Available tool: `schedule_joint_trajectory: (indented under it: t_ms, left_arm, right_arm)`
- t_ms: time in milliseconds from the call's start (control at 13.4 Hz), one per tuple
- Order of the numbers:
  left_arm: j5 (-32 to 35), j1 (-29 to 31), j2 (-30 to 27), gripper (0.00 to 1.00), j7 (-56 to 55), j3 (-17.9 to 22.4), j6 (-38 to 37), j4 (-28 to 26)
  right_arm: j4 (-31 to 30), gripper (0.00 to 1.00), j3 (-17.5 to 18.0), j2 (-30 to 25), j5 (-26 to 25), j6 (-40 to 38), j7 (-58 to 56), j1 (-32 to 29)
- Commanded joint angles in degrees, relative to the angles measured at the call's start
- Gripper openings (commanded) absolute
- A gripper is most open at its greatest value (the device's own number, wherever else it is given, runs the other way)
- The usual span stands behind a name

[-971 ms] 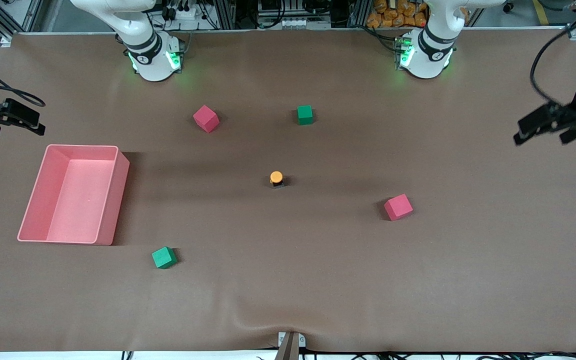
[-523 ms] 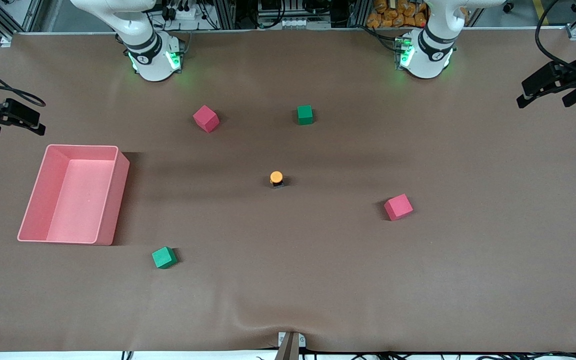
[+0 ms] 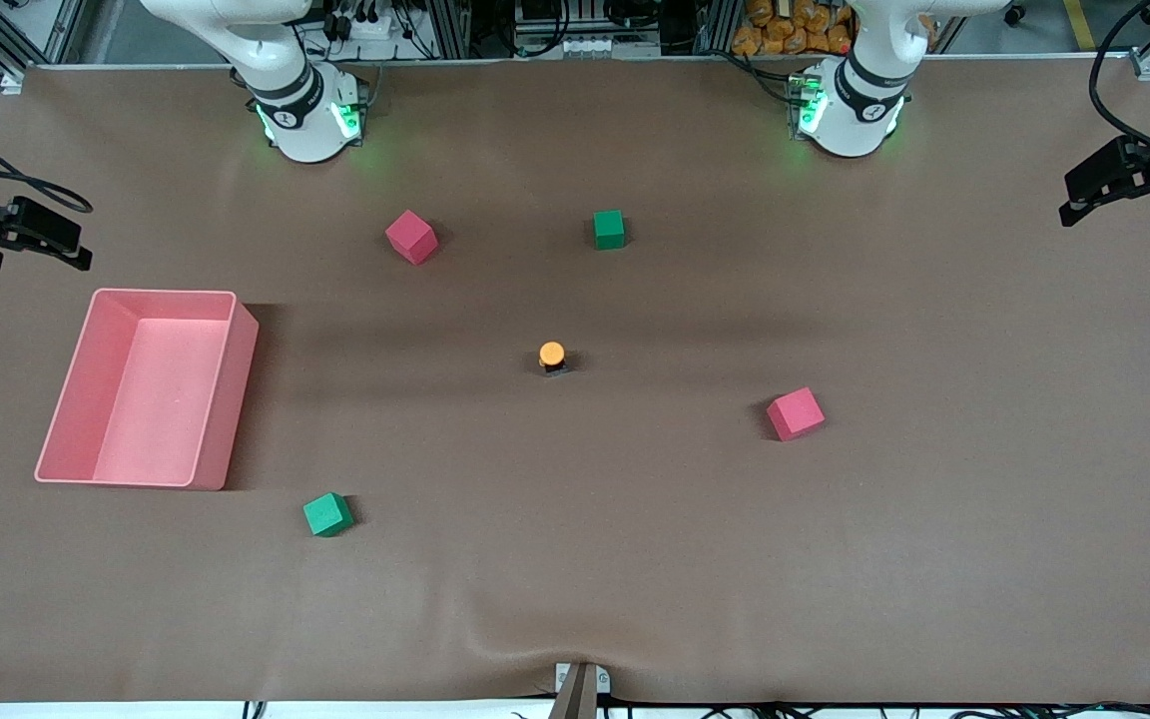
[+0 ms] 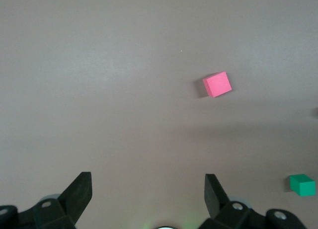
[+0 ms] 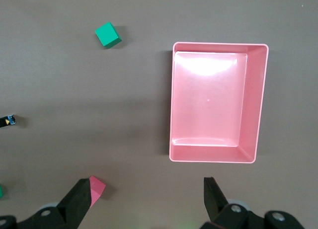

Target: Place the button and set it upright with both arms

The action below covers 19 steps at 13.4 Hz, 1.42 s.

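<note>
The button (image 3: 552,356) stands upright at the middle of the table, orange cap up on its black body, with no gripper near it. My left gripper (image 3: 1121,212) hangs open and empty over the table's edge at the left arm's end; its wrist view (image 4: 147,189) shows the jaws wide apart over the mat. My right gripper (image 3: 28,260) hangs open and empty over the edge at the right arm's end, beside the pink bin (image 3: 226,399); its wrist view (image 5: 146,191) shows the jaws wide apart. A small dark thing (image 5: 7,120) at that view's edge may be the button.
Two red cubes (image 3: 411,237) (image 3: 795,413) and two green cubes (image 3: 608,229) (image 3: 327,514) lie around the button. The left wrist view shows a red cube (image 4: 217,84) and a green cube (image 4: 302,184). The right wrist view shows the bin (image 5: 258,105), a green cube (image 5: 108,34) and a red cube (image 5: 97,187).
My left gripper has drawn back toward the robots' side of the table at the left arm's end. The right arm, the button and the cubes have not moved.
</note>
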Motion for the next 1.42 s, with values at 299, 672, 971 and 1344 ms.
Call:
schedule_joint_trajectory:
  t_ms: [299, 672, 971, 1344]
  left_arm:
    - [1.58, -0.55, 0.81, 1.0, -0.25, 0.44, -0.32, 0.97]
    - [1.14, -0.73, 1.25, 1.0, -1.41, 0.7, -0.32, 0.62]
    - [1.23, -0.9, 1.6, 1.0, -1.14, 0.7, -0.32, 0.7]
    - [0.88, -1.17, 1.95, 1.0, -1.32, 0.61, -0.32, 0.97]
  right_arm:
    - [0.26, 1.0, 0.34, -0.16, 0.45, 0.34, 0.87, -0.4]
    - [0.26, 1.0, 0.25, -0.16, 0.37, 0.34, 0.87, -0.41]
    - [0.26, 1.0, 0.25, -0.16, 1.33, 1.57, 0.96, -0.58]
    - [0.26, 1.0, 0.08, -0.16, 1.42, 1.57, 0.96, -0.93]
